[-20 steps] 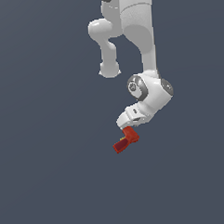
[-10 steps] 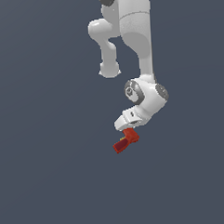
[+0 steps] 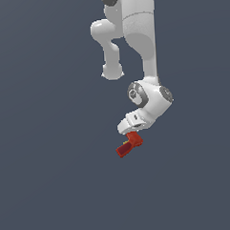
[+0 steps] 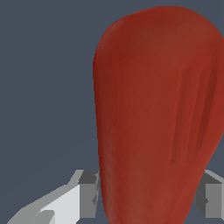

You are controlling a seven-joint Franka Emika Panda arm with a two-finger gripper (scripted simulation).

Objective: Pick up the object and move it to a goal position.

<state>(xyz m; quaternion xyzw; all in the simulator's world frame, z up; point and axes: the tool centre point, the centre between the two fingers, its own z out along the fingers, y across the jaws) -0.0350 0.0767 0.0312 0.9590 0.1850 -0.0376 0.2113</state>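
The object (image 3: pixel 128 145) is a small glossy red drill-shaped thing with a dark red tip pointing down toward the exterior view's left. It lies under the white gripper (image 3: pixel 133 136), whose fingers are around it. In the wrist view the red body (image 4: pixel 153 113) fills most of the picture. A grey and white finger (image 4: pixel 85 197) stands on one side of it, and the other finger (image 4: pixel 212 197) on the opposite side. The object lies on the flat grey ground.
The white arm (image 3: pixel 141 44) comes down from the top of the exterior view, with its elbow link (image 3: pixel 109 50) toward the exterior view's left. A plain dark grey surface (image 3: pixel 49 187) lies all around. No goal marker is in view.
The wrist has sunk slightly and tilted a little. The red object has barely shifted in the exterior view.
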